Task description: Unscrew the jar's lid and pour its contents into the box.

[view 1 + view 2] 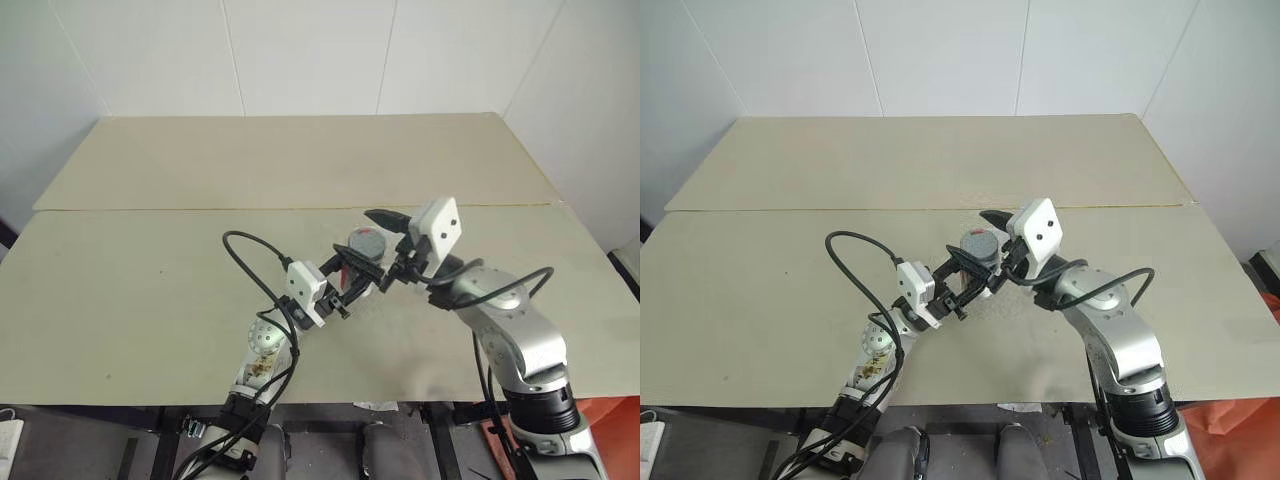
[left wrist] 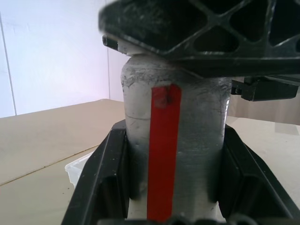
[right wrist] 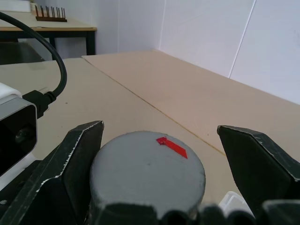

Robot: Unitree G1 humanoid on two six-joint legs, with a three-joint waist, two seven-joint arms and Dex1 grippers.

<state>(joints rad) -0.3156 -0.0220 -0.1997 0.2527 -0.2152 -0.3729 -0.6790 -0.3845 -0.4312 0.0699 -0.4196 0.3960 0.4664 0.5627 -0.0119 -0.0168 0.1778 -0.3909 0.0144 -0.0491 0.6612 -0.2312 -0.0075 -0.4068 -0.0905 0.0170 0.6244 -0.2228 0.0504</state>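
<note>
A beige table (image 1: 150, 300) meets white walls (image 1: 300, 50); a second table (image 3: 47, 23) stands behind.

The right arm (image 1: 515, 345) is silver-grey metal with a black ribbed band near its base and a black cable looping beside it. The left arm (image 1: 262, 355) is slimmer, pale grey, with a round perforated joint cover and a looping black cable (image 1: 250, 255). Each wrist carries a white boxy camera housing (image 1: 437, 228); the right one shows two dark screw holes. Each end effector has black, lattice-ribbed fingers (image 2: 197, 28).

The right gripper's (image 3: 154, 159) black fingers (image 3: 70, 164) stand spread on either side of the grey lid (image 3: 147, 173), which bears a red mark (image 3: 172, 146).
</note>
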